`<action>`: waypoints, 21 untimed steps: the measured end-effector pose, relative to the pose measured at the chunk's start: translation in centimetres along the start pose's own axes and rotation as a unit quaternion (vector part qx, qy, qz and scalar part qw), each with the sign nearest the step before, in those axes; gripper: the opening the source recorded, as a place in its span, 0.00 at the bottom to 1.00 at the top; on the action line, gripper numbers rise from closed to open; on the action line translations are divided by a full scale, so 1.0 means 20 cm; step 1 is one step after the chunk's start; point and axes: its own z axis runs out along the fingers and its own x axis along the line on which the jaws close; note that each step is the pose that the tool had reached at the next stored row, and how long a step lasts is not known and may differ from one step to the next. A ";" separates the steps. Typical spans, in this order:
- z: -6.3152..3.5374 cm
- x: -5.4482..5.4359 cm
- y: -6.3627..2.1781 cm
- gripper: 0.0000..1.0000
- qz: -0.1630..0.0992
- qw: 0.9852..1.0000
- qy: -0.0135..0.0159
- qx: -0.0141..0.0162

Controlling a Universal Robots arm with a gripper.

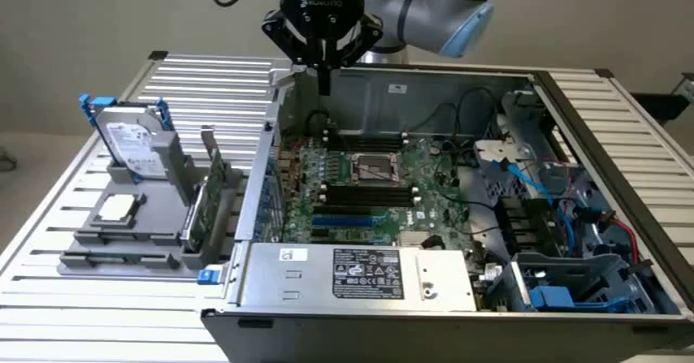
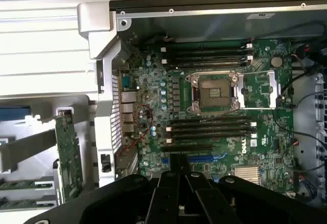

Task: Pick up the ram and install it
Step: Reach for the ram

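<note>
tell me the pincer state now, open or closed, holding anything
pincer: closed, nothing visibly held, above the open grey metal computer case

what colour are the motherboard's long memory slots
The long plastic memory slots are black; wrist view best.

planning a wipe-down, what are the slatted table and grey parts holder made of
Slatted table: looks like bare aluminium, silvery ribbed profiles with a soft sheen. Grey parts holder: probably plastic, uniform matte grey, blocky, no shine; painted metal is possible.
</note>
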 end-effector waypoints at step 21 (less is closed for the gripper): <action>-0.002 0.17 -0.033 0.11 0.000 1.000 0.000 0.000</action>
